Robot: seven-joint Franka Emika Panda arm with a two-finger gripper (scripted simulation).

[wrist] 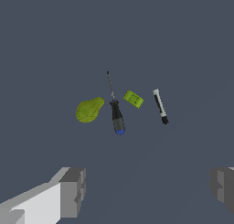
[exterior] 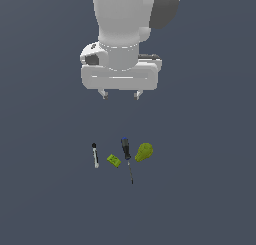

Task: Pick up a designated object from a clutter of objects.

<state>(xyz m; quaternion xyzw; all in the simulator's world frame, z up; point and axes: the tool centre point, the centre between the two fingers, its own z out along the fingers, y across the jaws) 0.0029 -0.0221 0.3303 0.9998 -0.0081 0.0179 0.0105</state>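
The designated object, a yellow-green pear-shaped lump (exterior: 143, 152) (wrist: 89, 110), lies on the grey floor at the exterior view's right end of the clutter. Beside it lie a dark-handled screwdriver with a blue end (exterior: 126, 150) (wrist: 116, 116), a small lime-green brick (exterior: 114, 161) (wrist: 133, 99) and a thin white stick with a black end (exterior: 95, 155) (wrist: 160, 107). My gripper (exterior: 120, 94) (wrist: 146, 191) hangs open well above the clutter, touching nothing. Its grey fingers (wrist: 73, 191) stand wide apart in the wrist view.
The flat dark grey floor (exterior: 200, 189) surrounds the small group of items. The white arm body (exterior: 125, 29) fills the upper middle of the exterior view.
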